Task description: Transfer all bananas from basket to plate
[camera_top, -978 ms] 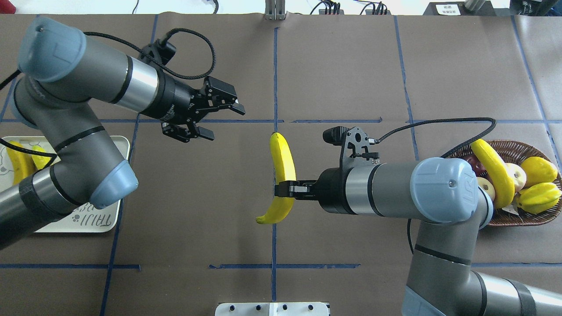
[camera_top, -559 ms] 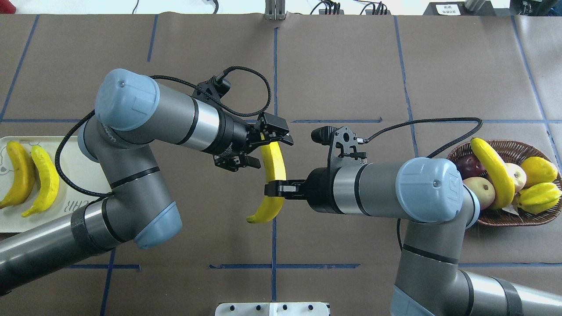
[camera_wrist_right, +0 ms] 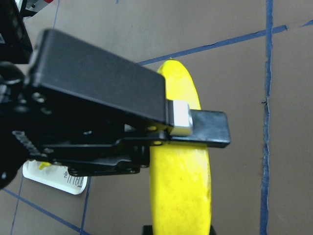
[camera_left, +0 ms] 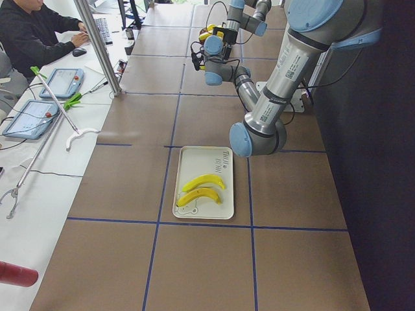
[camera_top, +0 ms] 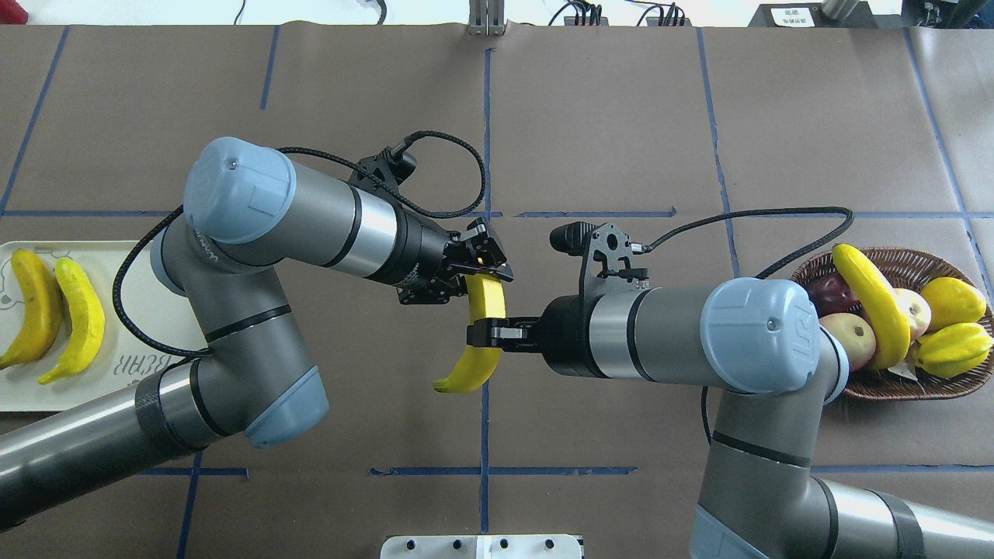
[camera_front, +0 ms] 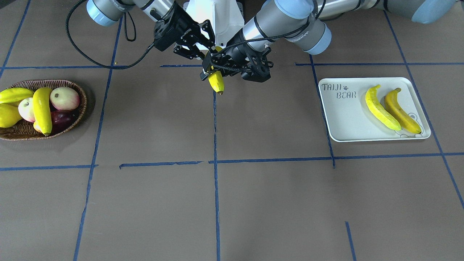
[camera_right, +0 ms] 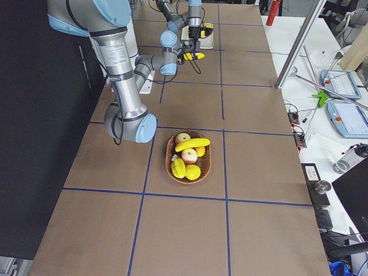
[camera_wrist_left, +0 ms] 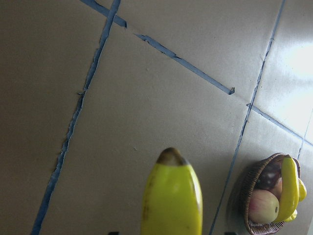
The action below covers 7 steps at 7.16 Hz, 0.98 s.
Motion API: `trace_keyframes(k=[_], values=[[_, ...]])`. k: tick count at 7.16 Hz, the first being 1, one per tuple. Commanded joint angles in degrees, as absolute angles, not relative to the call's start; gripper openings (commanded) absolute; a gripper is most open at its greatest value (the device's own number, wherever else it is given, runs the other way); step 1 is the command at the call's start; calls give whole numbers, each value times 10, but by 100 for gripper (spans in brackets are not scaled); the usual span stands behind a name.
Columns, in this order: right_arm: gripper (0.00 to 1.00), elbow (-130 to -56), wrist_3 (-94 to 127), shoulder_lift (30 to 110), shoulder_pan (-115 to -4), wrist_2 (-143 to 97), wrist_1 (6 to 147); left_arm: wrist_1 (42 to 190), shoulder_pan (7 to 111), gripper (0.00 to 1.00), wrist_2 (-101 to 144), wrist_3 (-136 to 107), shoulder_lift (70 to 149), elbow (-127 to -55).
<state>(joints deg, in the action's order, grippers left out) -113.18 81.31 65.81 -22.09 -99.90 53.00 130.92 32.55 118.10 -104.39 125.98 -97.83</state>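
Overhead exterior shows your right gripper (camera_top: 485,332) clamped around the banana (camera_top: 481,299) at mid-length; left gripper (camera_top: 477,268) straddles its upper end, closure unclear. Probably light, stiff, slick: hold the thick midsection.

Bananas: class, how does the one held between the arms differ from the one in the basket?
The held banana hangs over the table's middle, clamped by the right pincer. The basket banana lies across other fruit in the basket, untouched. Both are yellow and curved.

Brown paper-covered table (camera_top: 606,116) gridded with blue tape (camera_top: 487,116); white side bench (camera_left: 39,175) holds 2 tablets (camera_left: 61,83).
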Motion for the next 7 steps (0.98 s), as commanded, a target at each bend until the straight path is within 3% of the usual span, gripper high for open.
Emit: trace_keyframes(k=[1,4,7], values=[[100,-1135,818,657,-221,-998,530,1310,328,0,1181,-1048,1260,-978],[100,-1148,818,662,-234,-1005,531,1300,381,0,1206,-1036,1222,-978],[100,-1249,813,676,-266,-1017,724,1289,515,0,1310,-891,1050,-990]])
